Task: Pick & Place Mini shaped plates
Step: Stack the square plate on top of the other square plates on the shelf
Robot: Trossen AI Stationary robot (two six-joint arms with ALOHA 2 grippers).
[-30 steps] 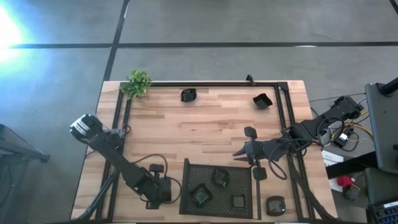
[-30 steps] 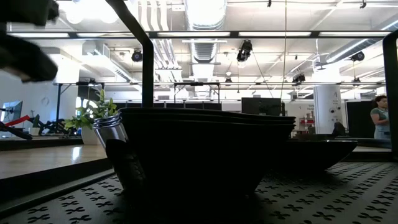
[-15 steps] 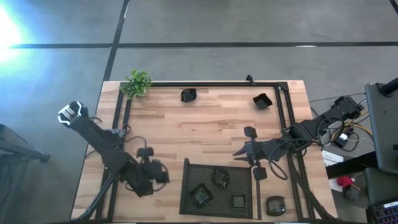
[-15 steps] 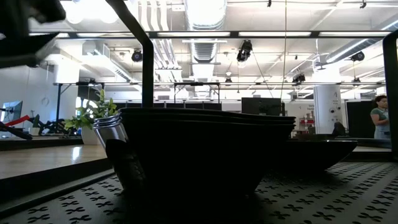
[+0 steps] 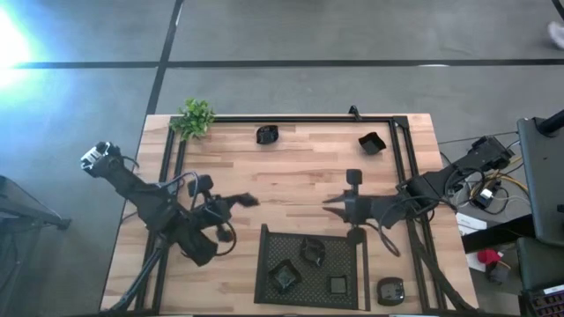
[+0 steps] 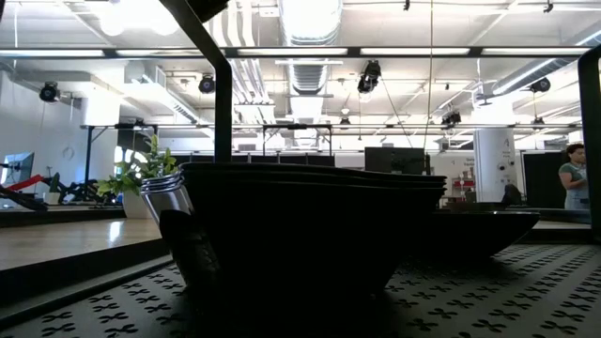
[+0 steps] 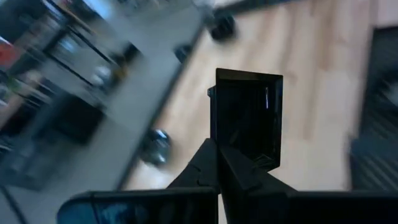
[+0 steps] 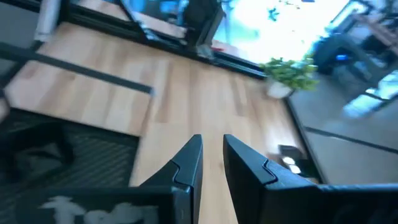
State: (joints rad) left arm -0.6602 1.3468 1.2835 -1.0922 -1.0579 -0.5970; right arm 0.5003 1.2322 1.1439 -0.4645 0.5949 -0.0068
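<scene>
My left gripper [image 5: 231,202] hangs over the table's left half, shut on a small black square plate [image 7: 245,112]. Over the middle right, just beyond the tray's far edge, my right gripper [image 5: 330,205] [image 8: 212,146] stands open by a narrow gap with nothing between its fingers. Three mini plates [image 5: 310,251] lie in the black mesh tray [image 5: 263,264]. Two more [image 5: 267,134] [image 5: 372,143] rest on the wood near the far edge. One [image 5: 390,291] rests at the near right corner. In the low view a tray plate [image 6: 310,225] fills the foreground. My left gripper pinches the square plate by its near rim [image 7: 239,155] between its two shut fingers. The fingers slant downward toward the table's right. The plate sticks out beyond the fingertips, lifted clear of the table, its hollow side turned toward the wrist camera.
A small green plant [image 5: 195,117] stands at the far left corner. A black metal frame [image 5: 300,119] runs along the table's far and side edges. Bare wood lies between the two grippers and the far plates.
My left gripper has risen from low beside the tray's left edge and gone toward the far edge. It has tipped up from pointing steeply down to a shallow slant, staying shut. My right gripper has rolled about its own line and shifted slightly toward the far edge.
</scene>
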